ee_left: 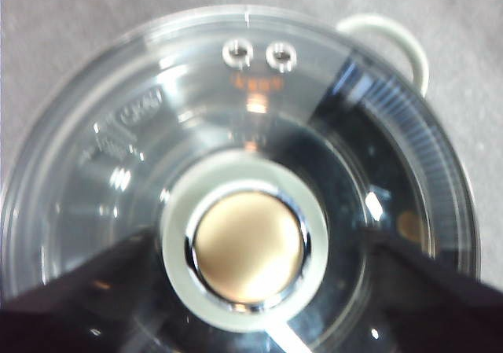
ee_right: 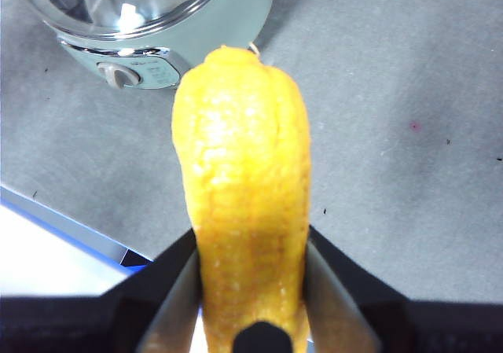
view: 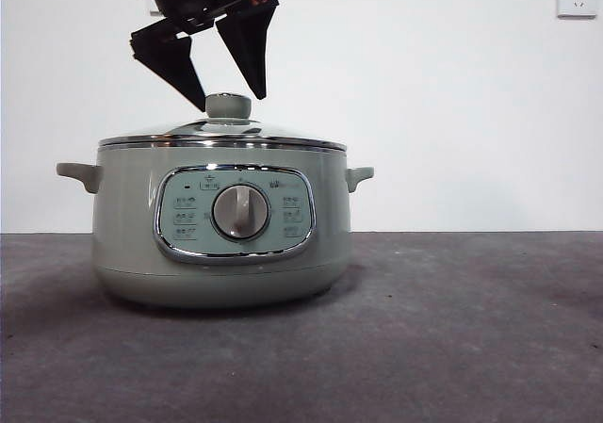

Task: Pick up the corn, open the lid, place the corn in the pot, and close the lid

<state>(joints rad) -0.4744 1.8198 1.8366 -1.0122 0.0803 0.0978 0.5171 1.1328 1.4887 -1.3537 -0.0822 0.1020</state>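
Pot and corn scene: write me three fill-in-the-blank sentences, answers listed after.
1. The lid sits ____ on the pot.
2. The left gripper, jaws open, hangs above the lid's ____.
3. The right gripper is shut on the ____, held above the table.

Answers: closed; knob; corn

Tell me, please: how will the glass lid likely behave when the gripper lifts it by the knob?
The lid looks rigid glass with a steel rim, so probably stiff but breakable if dropped. Its round, smooth knob may slip between the open left gripper jaws. Held at one central point, it could tilt.
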